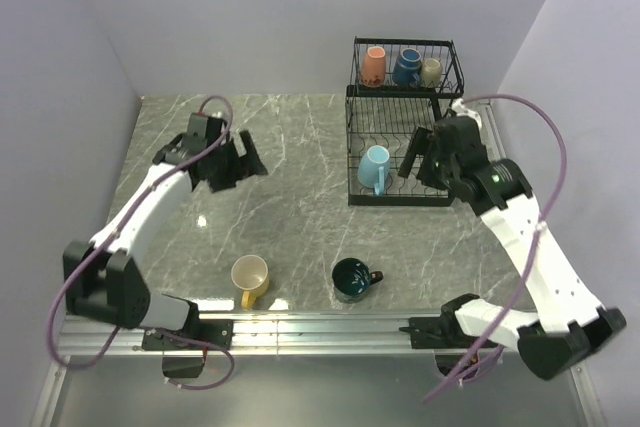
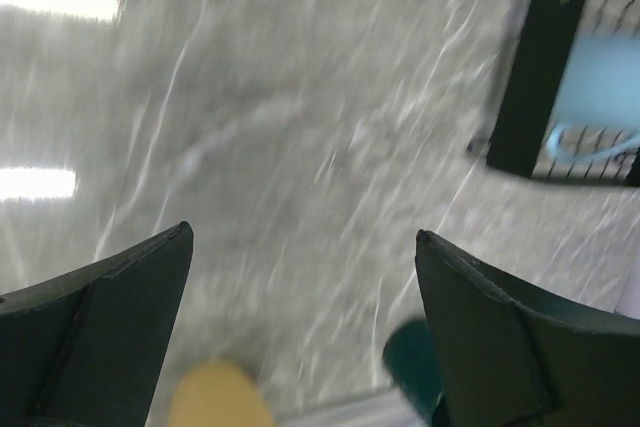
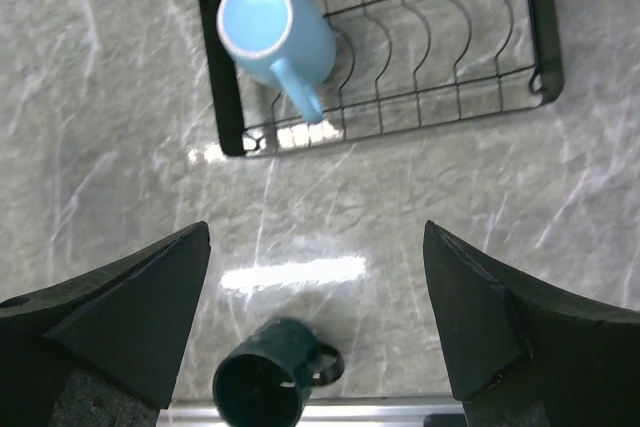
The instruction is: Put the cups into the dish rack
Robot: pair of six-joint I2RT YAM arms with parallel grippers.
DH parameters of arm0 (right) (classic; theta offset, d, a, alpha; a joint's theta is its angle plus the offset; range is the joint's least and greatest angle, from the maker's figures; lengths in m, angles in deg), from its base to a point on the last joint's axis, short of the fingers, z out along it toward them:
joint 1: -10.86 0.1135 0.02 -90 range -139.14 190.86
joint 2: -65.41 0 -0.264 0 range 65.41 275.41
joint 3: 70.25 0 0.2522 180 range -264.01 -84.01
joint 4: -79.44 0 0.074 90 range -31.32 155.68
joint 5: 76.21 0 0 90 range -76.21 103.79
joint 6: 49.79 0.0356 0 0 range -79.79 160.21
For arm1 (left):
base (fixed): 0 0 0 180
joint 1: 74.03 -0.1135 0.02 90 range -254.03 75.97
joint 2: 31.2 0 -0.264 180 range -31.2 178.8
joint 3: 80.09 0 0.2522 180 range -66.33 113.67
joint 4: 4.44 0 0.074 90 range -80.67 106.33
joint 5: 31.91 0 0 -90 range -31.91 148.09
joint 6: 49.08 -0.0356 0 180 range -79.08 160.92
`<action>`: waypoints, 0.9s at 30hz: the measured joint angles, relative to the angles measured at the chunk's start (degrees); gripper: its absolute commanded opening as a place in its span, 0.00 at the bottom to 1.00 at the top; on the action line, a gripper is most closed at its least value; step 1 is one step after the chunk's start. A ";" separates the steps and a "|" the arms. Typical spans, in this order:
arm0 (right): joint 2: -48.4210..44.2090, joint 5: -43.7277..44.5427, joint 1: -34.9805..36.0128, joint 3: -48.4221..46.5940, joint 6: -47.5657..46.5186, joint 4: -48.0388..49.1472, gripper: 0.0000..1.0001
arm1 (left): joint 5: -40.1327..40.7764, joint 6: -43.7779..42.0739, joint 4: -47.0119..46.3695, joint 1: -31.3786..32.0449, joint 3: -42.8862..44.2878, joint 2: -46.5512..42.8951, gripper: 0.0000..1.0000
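Currently | dish rack [image 1: 349, 147]: light blue mug [image 1: 375, 165] | table [image 1: 300, 217]: yellow mug [image 1: 249, 275], teal mug [image 1: 352, 278]

Your top external camera sits above and behind the arm bases, looking down on the whole table [image 1: 300, 157]. Your right wrist camera looks almost straight down, closer in, on the near edge of the dish rack [image 3: 220, 67]. Your left wrist camera looks down too, blurred. All three share the light blue mug [image 1: 376, 166] and the dark teal mug [image 1: 351, 277]; top and left wrist also share the yellow mug [image 2: 215, 397].
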 measured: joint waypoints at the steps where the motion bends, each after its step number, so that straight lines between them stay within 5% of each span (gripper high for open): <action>1: -1.86 -0.59 0.00 1.42 0.42 0.22 0.93 | -0.02 0.37 2.19 0.24 -2.03 -2.71 0.97; 7: -10.71 -3.08 0.09 9.77 2.45 0.68 0.93 | 0.37 3.56 9.51 2.08 -10.99 -17.66 0.87; 13: -14.25 -5.03 0.09 14.91 2.99 0.79 0.93 | -0.48 8.61 13.14 3.80 -19.67 -27.58 0.66; 27: -15.26 -7.85 0.09 19.91 2.99 3.48 0.93 | 0.35 15.85 20.15 7.45 -27.19 -39.36 0.60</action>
